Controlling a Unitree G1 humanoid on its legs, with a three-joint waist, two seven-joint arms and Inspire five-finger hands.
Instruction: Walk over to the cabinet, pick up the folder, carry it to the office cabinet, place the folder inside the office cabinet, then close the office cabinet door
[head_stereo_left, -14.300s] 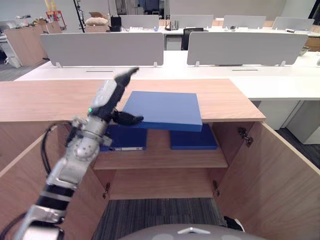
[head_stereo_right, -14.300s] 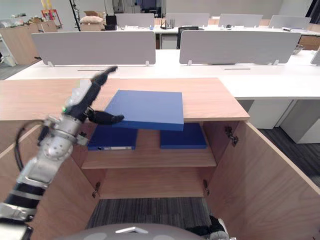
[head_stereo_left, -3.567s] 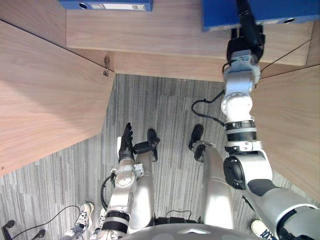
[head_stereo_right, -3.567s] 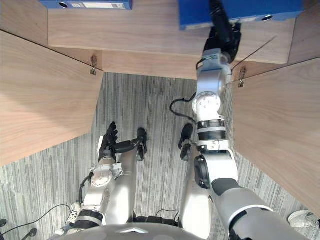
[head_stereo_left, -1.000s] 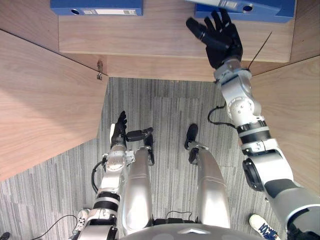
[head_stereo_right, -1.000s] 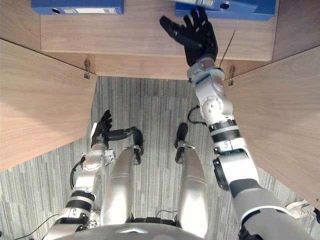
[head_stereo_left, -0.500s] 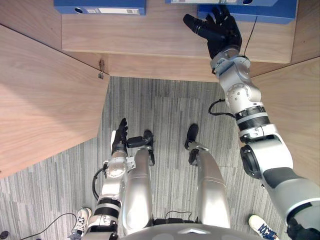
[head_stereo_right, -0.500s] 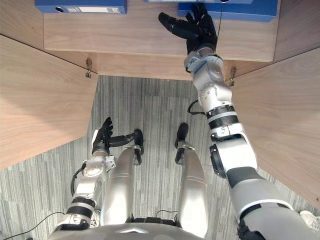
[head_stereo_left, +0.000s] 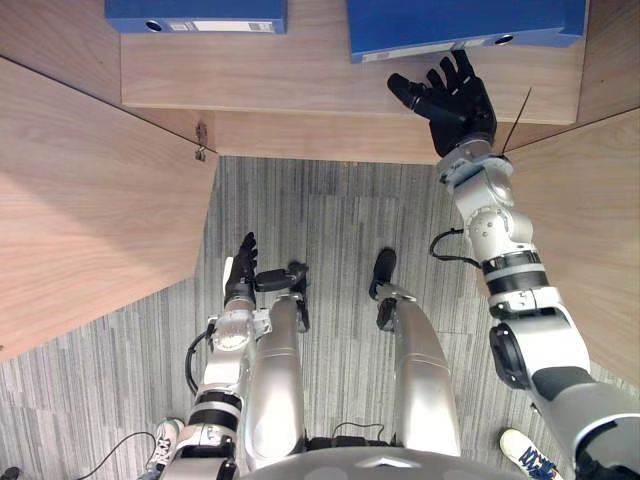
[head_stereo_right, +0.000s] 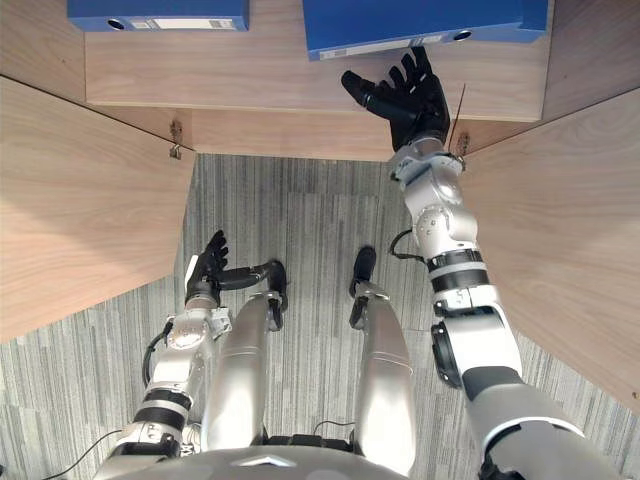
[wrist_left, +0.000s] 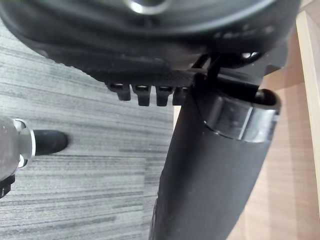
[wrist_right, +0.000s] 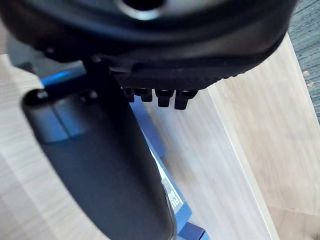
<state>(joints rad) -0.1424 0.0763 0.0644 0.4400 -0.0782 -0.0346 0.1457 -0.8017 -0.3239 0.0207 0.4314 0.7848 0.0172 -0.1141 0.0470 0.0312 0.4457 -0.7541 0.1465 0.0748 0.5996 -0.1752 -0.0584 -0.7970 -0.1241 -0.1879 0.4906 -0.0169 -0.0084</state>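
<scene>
A broad blue folder (head_stereo_left: 465, 22) lies flat on another blue folder on the open cabinet's wooden shelf (head_stereo_left: 300, 70), at its right end. My right hand (head_stereo_left: 455, 95) is raised just in front of the folder's near edge, open with fingers spread and holding nothing. In the right wrist view the blue folder (wrist_right: 172, 200) shows past the thumb. My left hand (head_stereo_left: 241, 270) hangs low by my side over the carpet, open and idle.
A third blue folder (head_stereo_left: 195, 14) lies at the shelf's left end. The cabinet's two doors stand open, the left door (head_stereo_left: 90, 200) and the right door (head_stereo_left: 590, 230) flanking me. A person's shoe (head_stereo_left: 525, 450) shows on the grey carpet (head_stereo_left: 330, 220) at the lower right.
The folder that was tilted over the right stack now lies flat and shows wider. My right hand has risen to the shelf's front edge. The left hand has dropped from up at the folder to low over the carpet.
</scene>
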